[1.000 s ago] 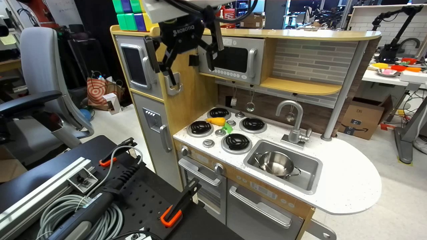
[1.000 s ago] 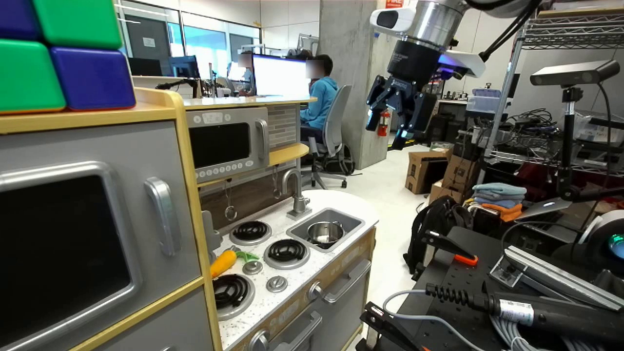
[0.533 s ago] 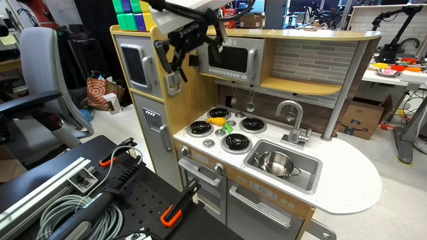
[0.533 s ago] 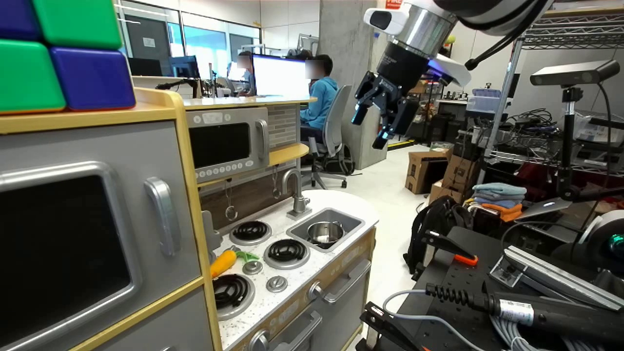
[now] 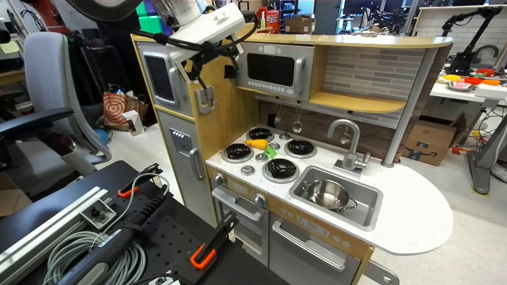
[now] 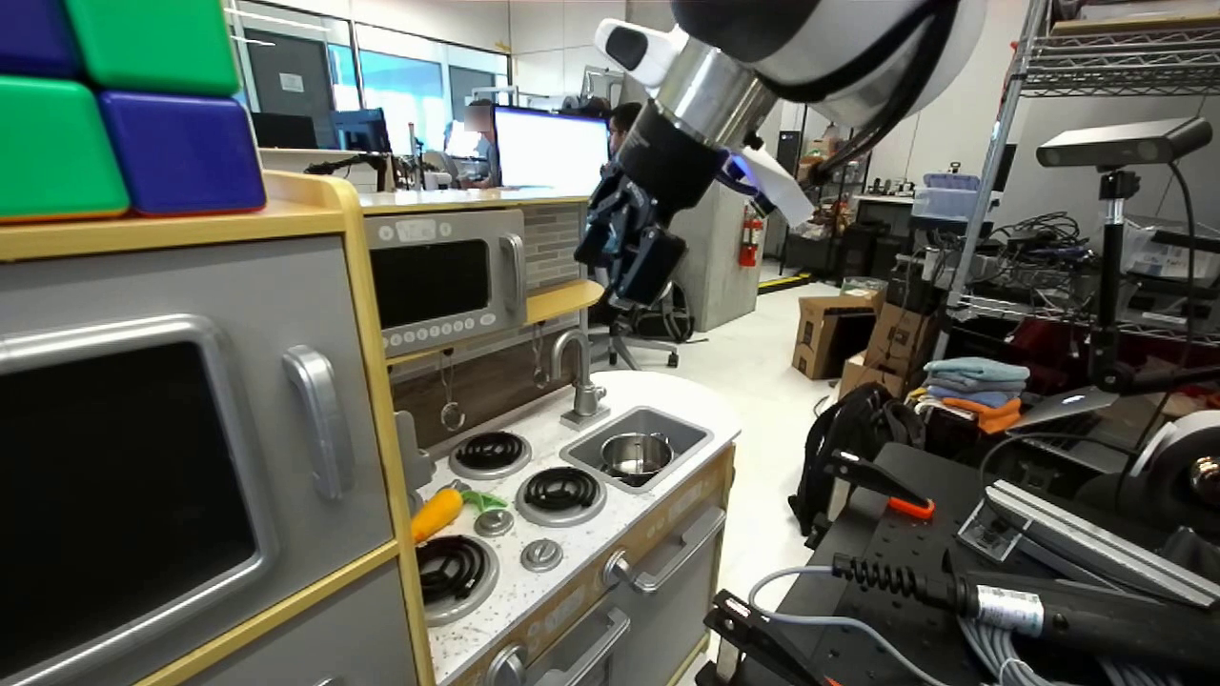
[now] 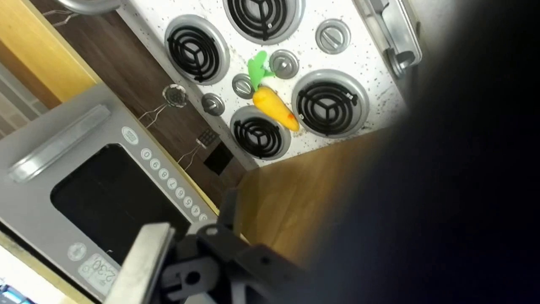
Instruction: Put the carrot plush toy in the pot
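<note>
The carrot plush toy (image 5: 257, 144) lies on the white stovetop among the burners, its orange-yellow body partly over a burner by the tall cabinet and its green leaf beside the knobs. It also shows in an exterior view (image 6: 438, 513) and in the wrist view (image 7: 276, 107). The silver pot (image 5: 328, 194) stands in the sink, also seen in an exterior view (image 6: 636, 455); it is out of the wrist view. My gripper (image 6: 610, 274) is open and empty, high above the counter and apart from the carrot. In an exterior view the white wrist housing partly hides the gripper (image 5: 218, 75).
The microwave (image 5: 271, 68) and the tall cabinet wall (image 5: 237, 95) flank the stove. The faucet (image 5: 350, 136) rises behind the sink basin (image 5: 374, 206). A shelf (image 5: 356, 103) overhangs the counter. A black table (image 5: 174, 237) with clamps and cable stands in front.
The arm has swung toward the play kitchen and tilted; the gripper moved left in an exterior view, and more of the arm shows. The carrot and the pot have not moved.
</note>
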